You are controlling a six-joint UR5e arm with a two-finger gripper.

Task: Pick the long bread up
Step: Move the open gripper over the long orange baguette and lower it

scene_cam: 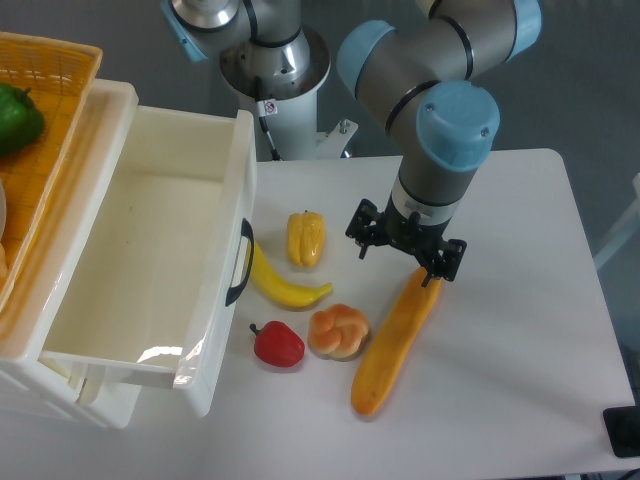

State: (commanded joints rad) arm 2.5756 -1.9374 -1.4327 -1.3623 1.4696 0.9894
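Tool point(406, 250) spread, holding nothing | above upper end of long bread point(394, 339) | no legible writing

A grey-bodied robot arm point(430, 60) with rounded light-blue joint caps rises from a white cylindrical base point(285, 105) bearing a small red-and-white sticker. A thin dark cable runs down the base. At the wrist, a pale collar meets a black two-finger gripper point(408, 248) of angular, skeletal build with small prongs.
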